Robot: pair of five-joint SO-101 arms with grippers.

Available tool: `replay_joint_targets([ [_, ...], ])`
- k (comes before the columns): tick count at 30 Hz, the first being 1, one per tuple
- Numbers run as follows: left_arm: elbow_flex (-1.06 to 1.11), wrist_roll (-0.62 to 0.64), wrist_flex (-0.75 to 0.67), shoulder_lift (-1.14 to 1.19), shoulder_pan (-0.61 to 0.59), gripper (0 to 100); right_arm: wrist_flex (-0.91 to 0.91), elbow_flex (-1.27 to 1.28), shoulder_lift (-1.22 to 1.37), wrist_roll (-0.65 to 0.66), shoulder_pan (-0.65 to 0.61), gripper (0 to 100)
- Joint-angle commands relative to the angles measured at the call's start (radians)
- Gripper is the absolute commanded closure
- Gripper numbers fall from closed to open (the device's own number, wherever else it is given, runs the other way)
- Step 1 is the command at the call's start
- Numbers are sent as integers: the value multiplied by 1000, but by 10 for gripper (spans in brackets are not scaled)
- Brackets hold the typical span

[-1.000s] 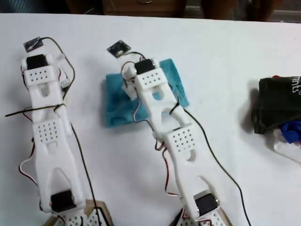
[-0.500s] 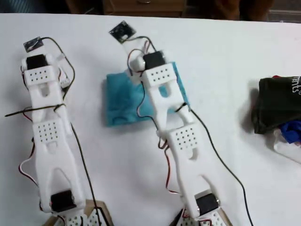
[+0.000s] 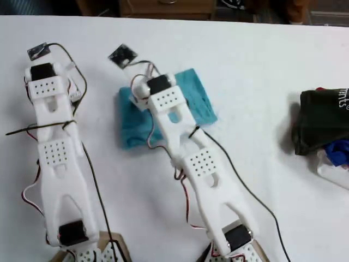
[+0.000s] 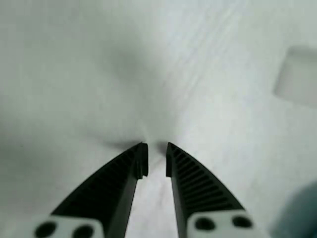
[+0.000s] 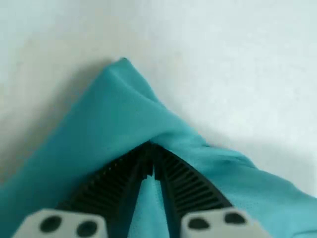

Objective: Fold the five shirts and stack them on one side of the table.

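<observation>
Our right claw pinches the shirt at its tips. Our left claw, with the table beneath it, stands barely parted.

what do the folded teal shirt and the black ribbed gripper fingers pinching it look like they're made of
Folded teal shirt: looks like soft matte knit cloth, likely cotton jersey; it creases and bunches into a ridge. Black ribbed fingers of the right gripper: rigid matte plastic, probably 3D-printed, judging by the crisp moulded ridges; exact plastic unclear.
</observation>
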Motion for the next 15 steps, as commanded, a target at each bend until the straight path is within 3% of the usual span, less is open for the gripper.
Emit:
replay_joint_targets([
  [1, -22, -12, -9, -8, 12, 913, -22, -40, -13, 12, -53, 980],
  [15, -22, -12, -9, -8, 12, 913, 39, -86, -62, 11, -48, 980],
])
